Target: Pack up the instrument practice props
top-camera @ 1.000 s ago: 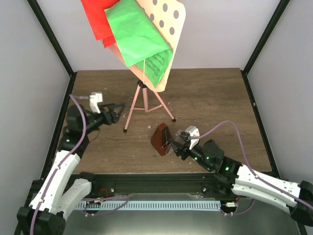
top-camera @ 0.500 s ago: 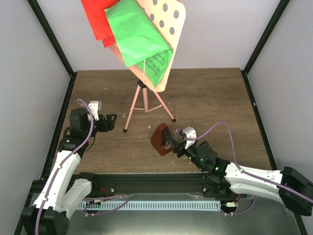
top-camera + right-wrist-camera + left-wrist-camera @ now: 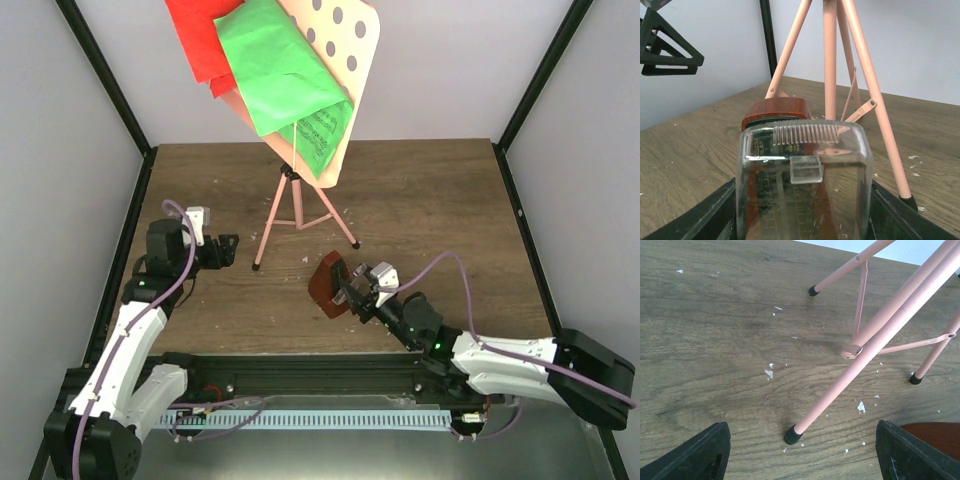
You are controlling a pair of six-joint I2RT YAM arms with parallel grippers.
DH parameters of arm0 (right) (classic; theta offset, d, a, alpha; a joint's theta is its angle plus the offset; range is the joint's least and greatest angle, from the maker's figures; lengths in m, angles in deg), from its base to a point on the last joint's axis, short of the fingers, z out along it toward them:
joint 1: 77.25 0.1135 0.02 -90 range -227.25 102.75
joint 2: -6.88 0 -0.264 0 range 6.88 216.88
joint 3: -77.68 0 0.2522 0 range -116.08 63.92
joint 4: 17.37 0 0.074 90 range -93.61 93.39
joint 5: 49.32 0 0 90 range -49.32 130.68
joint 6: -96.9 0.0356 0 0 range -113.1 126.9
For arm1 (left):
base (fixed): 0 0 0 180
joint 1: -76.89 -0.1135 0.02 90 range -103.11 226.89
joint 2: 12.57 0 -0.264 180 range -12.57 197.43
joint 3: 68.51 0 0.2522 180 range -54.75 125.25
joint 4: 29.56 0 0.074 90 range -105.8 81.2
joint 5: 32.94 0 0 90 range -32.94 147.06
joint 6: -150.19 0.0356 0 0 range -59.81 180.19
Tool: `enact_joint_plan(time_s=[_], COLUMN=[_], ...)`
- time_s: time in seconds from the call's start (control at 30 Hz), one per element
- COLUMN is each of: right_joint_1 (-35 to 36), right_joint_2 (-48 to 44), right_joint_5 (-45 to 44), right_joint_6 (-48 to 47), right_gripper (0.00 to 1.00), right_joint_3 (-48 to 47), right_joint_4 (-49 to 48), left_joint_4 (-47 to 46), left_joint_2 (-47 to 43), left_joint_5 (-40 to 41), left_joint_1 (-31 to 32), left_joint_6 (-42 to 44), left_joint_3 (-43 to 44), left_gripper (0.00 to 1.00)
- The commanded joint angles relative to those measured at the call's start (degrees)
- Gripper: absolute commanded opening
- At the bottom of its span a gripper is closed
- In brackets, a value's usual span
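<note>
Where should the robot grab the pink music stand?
Probably the slim neck where the three legs meet, coming from the left, where the open left gripper is. The jaws should fit round it; the dotted desk is far too wide.

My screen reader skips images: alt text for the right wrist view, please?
A clear plastic cover fills the foreground, gripped by the right gripper; a small reddish-brown pyramid metronome and pink tripod legs stand behind on the wooden table.
</note>
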Motion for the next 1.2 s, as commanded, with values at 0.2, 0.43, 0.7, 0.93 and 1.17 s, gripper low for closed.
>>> enact_joint_plan(time_s=[0.2,0.43,0.7,0.93,1.17], right_joint_1=[0.4,0.42,0.41,0.41,0.39], right_joint_2=[6.18,10.94,11.75,11.23,10.45], right_joint_5=[1.19,0.52,0.17,1.52,0.29], right_joint_6=[-2.08,-2.26,-2.4,-1.96,-2.17], right_gripper=[0.51,0.51,0.51,0.52,0.51], right_joint_3=[-0.14,0.5,0.92,0.42,-0.23], right_joint_4=[-9.03,-11.41,-11.91,-10.32,-9.61], left_joint_4=[-0.02,-0.08,-0.21,-0.34,-0.39], left_joint_2=[0.69,1.13,1.26,1.37,2.08], left_joint_5=[-0.44,-1.12,-1.73,-1.91,-2.99], left_joint_1=[-0.24,-0.19,-0.22,-0.19,-0.22], left_joint_6=[0.89,0.73,0.67,0.66,0.37], left_joint_3=[0.78,0.92,0.86,0.83,0.91], left_gripper=[0.8,0.8,0.8,0.8,0.8])
